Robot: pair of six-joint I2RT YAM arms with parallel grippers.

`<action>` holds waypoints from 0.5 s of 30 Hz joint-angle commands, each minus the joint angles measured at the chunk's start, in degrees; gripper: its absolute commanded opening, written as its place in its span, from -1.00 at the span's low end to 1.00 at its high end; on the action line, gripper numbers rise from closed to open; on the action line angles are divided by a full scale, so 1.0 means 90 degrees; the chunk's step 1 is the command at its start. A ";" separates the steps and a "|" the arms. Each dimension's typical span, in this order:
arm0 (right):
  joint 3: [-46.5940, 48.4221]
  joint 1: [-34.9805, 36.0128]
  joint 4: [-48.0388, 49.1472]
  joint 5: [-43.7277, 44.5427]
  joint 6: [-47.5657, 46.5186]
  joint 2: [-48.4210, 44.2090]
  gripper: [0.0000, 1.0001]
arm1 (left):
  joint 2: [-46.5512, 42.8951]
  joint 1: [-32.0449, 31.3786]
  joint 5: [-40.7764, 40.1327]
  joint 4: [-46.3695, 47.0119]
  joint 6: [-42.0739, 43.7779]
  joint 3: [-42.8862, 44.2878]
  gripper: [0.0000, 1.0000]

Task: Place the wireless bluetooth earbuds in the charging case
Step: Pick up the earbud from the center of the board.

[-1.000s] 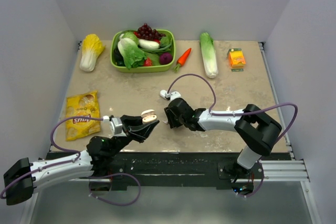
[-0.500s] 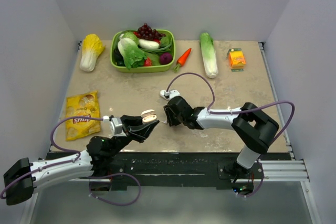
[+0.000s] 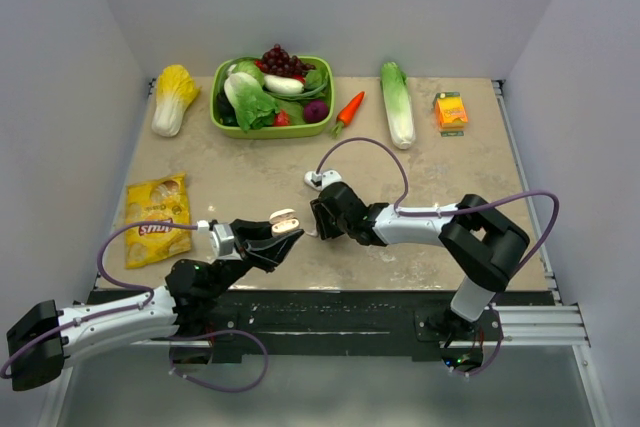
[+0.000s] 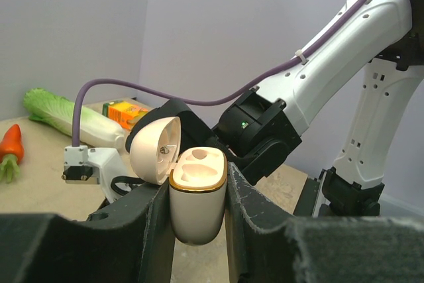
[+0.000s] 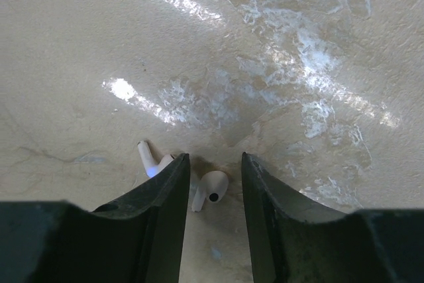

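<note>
My left gripper [image 4: 197, 180] is shut on the charging case [image 4: 197, 197], a white pebble with a gold rim. It is held upright above the table's near edge, lid swung open and both sockets empty. From above, the case [image 3: 284, 220] sits just left of my right gripper [image 3: 318, 219]. My right gripper [image 5: 213, 158] is open and low over the table, its jaws on either side of one white earbud [image 5: 211, 190] without touching it. A second earbud [image 5: 149, 159] lies just outside the left finger, partly hidden by it.
At the back stand a green basket [image 3: 272, 131] of vegetables, a yellow cabbage [image 3: 174, 97], a carrot [image 3: 349, 108], a long green cabbage [image 3: 397, 103] and an orange carton [image 3: 451, 110]. A yellow chips bag [image 3: 157, 217] lies at the left.
My right gripper has shifted slightly left, toward the held case, and its jaws have narrowed a little. The left arm and the case have not moved.
</note>
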 commanded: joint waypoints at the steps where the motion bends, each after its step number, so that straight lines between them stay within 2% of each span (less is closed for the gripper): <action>1: -0.0080 -0.0014 -0.0192 -0.0151 -0.0021 0.0066 -0.15 | 0.0021 -0.0028 0.0044 0.0389 -0.0053 -0.1257 -1.00; 15: -0.0080 0.0064 -0.0671 0.0424 -0.0158 -0.0080 -0.17 | 0.0216 -0.0028 0.0034 0.0497 -0.0033 -0.1208 -1.00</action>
